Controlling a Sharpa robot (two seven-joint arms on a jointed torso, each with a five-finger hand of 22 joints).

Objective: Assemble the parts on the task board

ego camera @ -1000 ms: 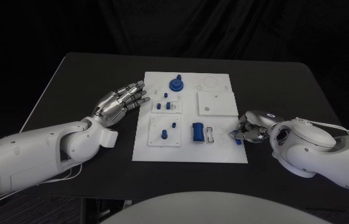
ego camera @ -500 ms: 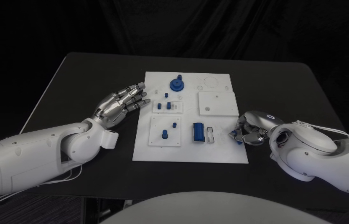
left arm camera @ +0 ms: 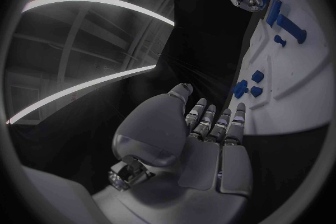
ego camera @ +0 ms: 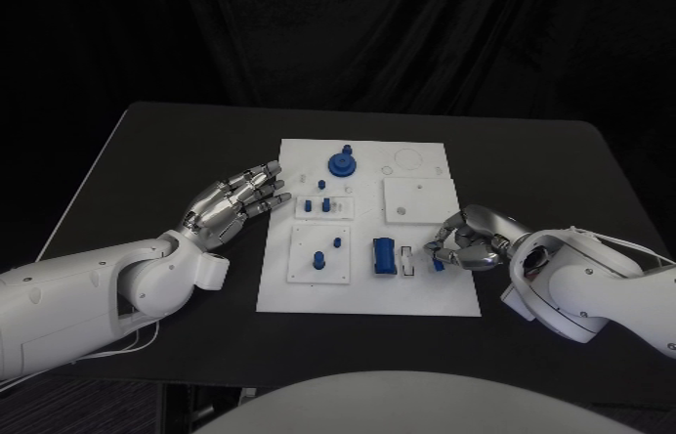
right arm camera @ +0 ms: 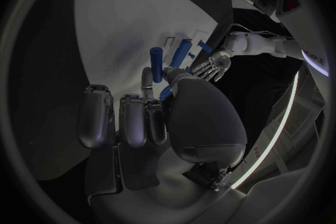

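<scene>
On the black bench (ego camera: 169,151), the right hand (ego camera: 469,238) pinches a small blue part (ego camera: 439,263) at the white board's (ego camera: 423,297) lower-right edge; the left hand (ego camera: 236,199) hovers open at frame left.

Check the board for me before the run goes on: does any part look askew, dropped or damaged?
Nothing stands out. The blue parts sit in order on the task board, none spilled or visibly broken. The right hand holds one small blue piece over the board's right edge; the left hand hovers beside it.
</scene>
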